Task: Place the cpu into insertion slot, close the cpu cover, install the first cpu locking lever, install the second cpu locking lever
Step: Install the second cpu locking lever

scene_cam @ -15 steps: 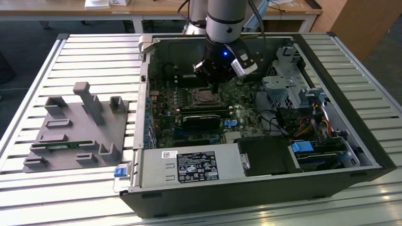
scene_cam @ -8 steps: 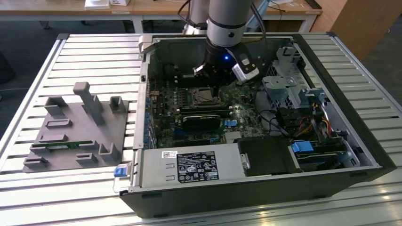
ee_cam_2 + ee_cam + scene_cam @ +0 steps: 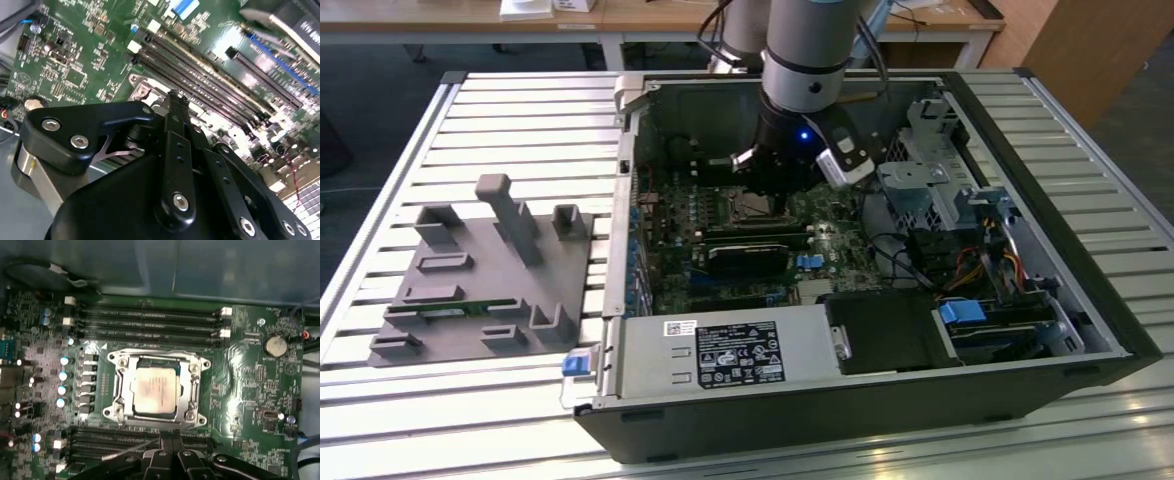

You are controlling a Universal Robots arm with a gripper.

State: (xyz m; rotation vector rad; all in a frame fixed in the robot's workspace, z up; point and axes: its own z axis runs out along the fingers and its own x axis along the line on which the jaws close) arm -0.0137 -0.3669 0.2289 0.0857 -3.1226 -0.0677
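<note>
Chip (image 3: 155,391) seated in the socket (image 3: 123,390), silver cover frame (image 3: 194,390) down around it, between the memory slots (image 3: 150,320). Gripper (image 3: 170,437) just beside the socket's edge, jaws together, apparently gripping nothing. Thin lever (image 3: 131,449) near the fingertips, possibly unlatched.

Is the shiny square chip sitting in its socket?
Yes, in the first wrist view the cpu lies inside the insertion slot, with the cpu cover framing it.

We are in a lab or workshop: slatted aluminium bench (image 3: 881,455), open computer case (image 3: 1067,280), grey fixture tray (image 3: 480,290), wooden desks (image 3: 654,18) behind.
</note>
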